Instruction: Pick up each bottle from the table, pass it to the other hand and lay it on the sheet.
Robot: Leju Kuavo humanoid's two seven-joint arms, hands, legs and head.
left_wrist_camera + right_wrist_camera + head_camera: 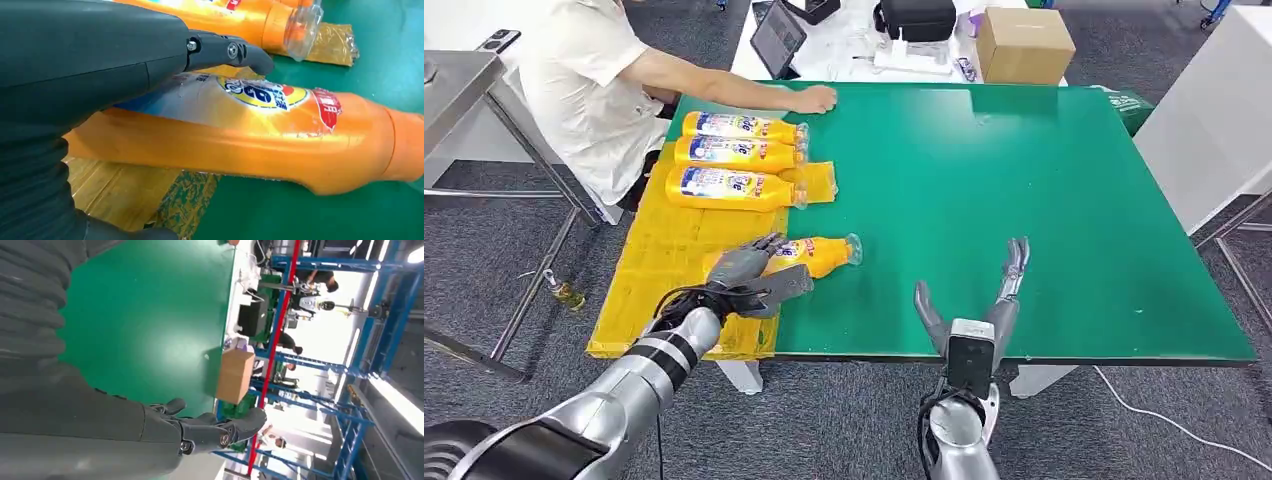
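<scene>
Three orange bottles lie side by side on the yellow sheet at the table's left. A fourth orange bottle lies on its side, its body on the sheet's edge and its clear cap over the green table. My left hand hovers over its body with fingers stretched across it and the thumb apart on the near side. In the left wrist view the bottle rests below the fingers. My right hand is open above the table's front edge, holding nothing.
A person sits at the far left corner with a hand resting on the table beside the farthest bottle. Beyond the table stand a cardboard box, a tablet and a black bag. A white cabinet stands at the right.
</scene>
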